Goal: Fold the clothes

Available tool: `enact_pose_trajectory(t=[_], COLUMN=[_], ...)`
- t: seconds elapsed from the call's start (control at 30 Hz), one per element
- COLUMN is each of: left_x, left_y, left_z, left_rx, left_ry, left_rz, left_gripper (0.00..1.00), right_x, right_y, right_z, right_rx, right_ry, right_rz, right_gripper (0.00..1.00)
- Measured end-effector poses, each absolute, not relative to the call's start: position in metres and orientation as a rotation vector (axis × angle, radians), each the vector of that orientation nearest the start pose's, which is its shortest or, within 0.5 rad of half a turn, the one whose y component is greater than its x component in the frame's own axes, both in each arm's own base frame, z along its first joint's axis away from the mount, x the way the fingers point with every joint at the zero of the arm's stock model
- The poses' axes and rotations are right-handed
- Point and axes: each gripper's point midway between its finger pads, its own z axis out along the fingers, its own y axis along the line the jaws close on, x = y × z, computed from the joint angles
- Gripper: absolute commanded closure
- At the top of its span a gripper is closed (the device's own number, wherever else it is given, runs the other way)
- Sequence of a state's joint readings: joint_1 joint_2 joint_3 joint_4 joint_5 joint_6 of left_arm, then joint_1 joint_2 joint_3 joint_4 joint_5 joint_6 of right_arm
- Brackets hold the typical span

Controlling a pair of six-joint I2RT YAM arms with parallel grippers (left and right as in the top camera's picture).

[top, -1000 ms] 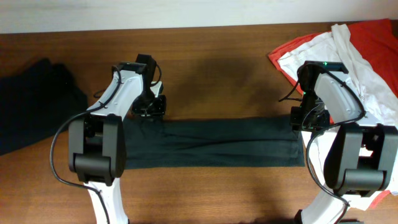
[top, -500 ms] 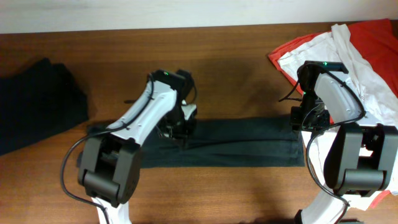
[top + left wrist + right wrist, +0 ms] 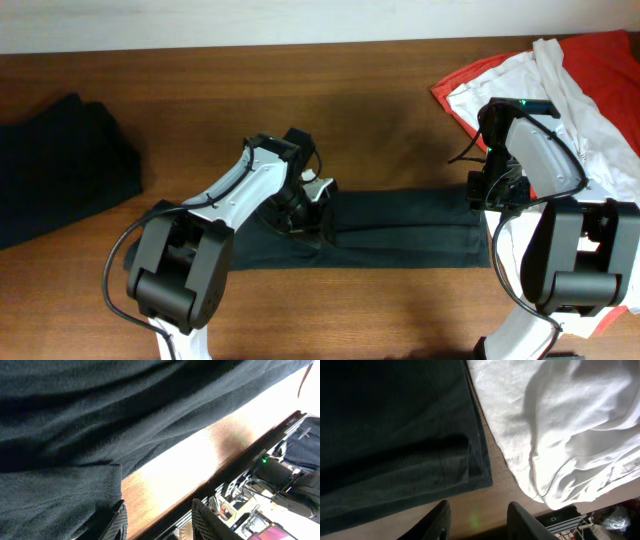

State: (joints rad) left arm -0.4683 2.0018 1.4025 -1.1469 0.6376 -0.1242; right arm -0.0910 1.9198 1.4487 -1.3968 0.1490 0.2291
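Note:
A dark T-shirt [image 3: 410,232] lies as a long folded strip across the middle of the table. My left gripper [image 3: 312,208] sits low over the strip's middle. In the left wrist view it [image 3: 159,510] is open, with bare wood between the fingers and black cloth [image 3: 75,425] against the left finger. My right gripper [image 3: 488,196] hovers at the strip's right end. In its wrist view it [image 3: 479,510] is open over bare wood, the shirt's corner [image 3: 470,460] just ahead. The strip's left part is partly hidden under my left arm.
A black garment [image 3: 60,160] is heaped at the far left. White [image 3: 560,95] and red-orange [image 3: 600,50] shirts are piled at the back right, and the white one [image 3: 560,425] lies close beside the dark strip's end. The table's front edge [image 3: 235,467] is near.
My left gripper swept right from the strip's back edge to its middle, shutting on the way and then opening. The right arm has not moved.

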Motion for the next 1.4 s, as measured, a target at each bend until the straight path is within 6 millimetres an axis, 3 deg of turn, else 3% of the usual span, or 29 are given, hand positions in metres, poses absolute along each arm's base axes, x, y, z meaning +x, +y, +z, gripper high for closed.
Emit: enact_pose_trajectory(t=[0.07,0.13,0.17,0.23,0.27,0.33,0.37,0.4,0.47,0.5,0.57,0.63,0.67,0.7,0.73,0.77,0.83,0.9,1.03,1.1,1.17,1.2,1.23,1.27,1.37,1.4], left_x=[0.249,0.272,0.305,0.322,0.335,0.333,0.317,0.314,0.306,0.300,0.299,0.278,0.259,0.255,0.248,0.247,0.259,0.278,0.277,0.284,0.298,0.301,0.303,0.300,0.274,0.263], left_y=[-0.228,-0.197,-0.159,-0.127,-0.079,-0.054,-0.043,-0.042,-0.042,-0.045,-0.050,-0.050,-0.045,-0.041,-0.033,-0.017,-0.003,0.000,0.000,-0.001,-0.011,-0.022,-0.046,-0.067,-0.126,-0.137], left_z=[0.053,0.060,0.072,0.080,0.080,0.073,0.056,0.046,0.027,0.023,0.023,0.029,0.034,0.035,0.037,0.038,0.032,0.026,0.028,0.044,0.076,0.091,0.105,0.109,0.100,0.093], left_rx=[0.465,0.390,0.256,0.134,-0.061,-0.166,-0.217,-0.221,-0.220,-0.231,-0.232,-0.245,-0.258,-0.260,-0.299,-0.385,-0.461,-0.452,-0.453,-0.439,-0.371,-0.302,-0.170,-0.056,0.265,0.325], left_ry=[3.350,3.350,3.281,3.241,3.226,3.238,3.291,3.290,3.293,3.310,3.313,3.398,3.480,3.500,3.528,3.527,3.458,3.376,3.383,3.326,3.202,3.152,3.107,3.101,3.131,3.151], left_rz=[-0.861,-0.652,-0.490,-0.372,-0.264,-0.222,-0.195,-0.193,-0.193,-0.223,-0.269,-0.272,-0.228,-0.188,-0.127,-0.064,-0.026,-0.029,-0.028,-0.047,-0.074,-0.083,-0.108,-0.122,-0.127,-0.113], left_gripper=[0.58,0.58,0.58,0.58,0.58,0.58,0.58,0.59,0.90,1.00,1.00,1.00,1.00,1.00,0.97,0.80,0.78,0.77,0.76,0.75,0.71,0.67,0.66,0.66,0.66,0.66], right_x=[0.281,0.280,0.280,0.280,0.280,0.281,0.281,0.281,0.281,0.281,0.281,0.281,0.281,0.281,0.281,0.281,0.281,0.281,0.281,0.281,0.281,0.281,0.281,0.281,0.281,0.281], right_y=[-0.051,-0.051,-0.050,-0.050,-0.050,-0.050,-0.050,-0.050,-0.050,-0.050,-0.050,-0.050,-0.050,-0.050,-0.050,-0.050,-0.050,-0.050,-0.050,-0.050,-0.050,-0.050,-0.050,-0.050,-0.050,-0.050], right_z=[0.070,0.069,0.069,0.069,0.069,0.068,0.068,0.068,0.068,0.068,0.068,0.068,0.068,0.068,0.068,0.068,0.068,0.068,0.068,0.068,0.068,0.068,0.068,0.068,0.068,0.068], right_rx=[0.507,0.507,0.508,0.508,0.508,0.508,0.508,0.509,0.509,0.509,0.509,0.509,0.509,0.509,0.508,0.509,0.508,0.509,0.509,0.509,0.509,0.509,0.509,0.509,0.509,0.508], right_ry=[3.377,3.380,3.381,3.380,3.378,3.377,3.376,3.377,3.377,3.377,3.377,3.376,3.377,3.376,3.376,3.377,3.377,3.377,3.377,3.377,3.377,3.377,3.377,3.377,3.377,3.377], right_rz=[-0.289,-0.288,-0.284,-0.283,-0.282,-0.277,-0.276,-0.276,-0.276,-0.276,-0.276,-0.276,-0.276,-0.276,-0.276,-0.276,-0.276,-0.276,-0.276,-0.276,-0.276,-0.276,-0.276,-0.276,-0.276,-0.276], right_gripper=[0.60,0.59,0.59,0.60,0.59,0.59,0.59,0.59,0.60,0.59,0.60,0.59,0.59,0.59,0.59,0.59,0.59,0.59,0.59,0.59,0.59,0.59,0.59,0.59,0.59,0.59])
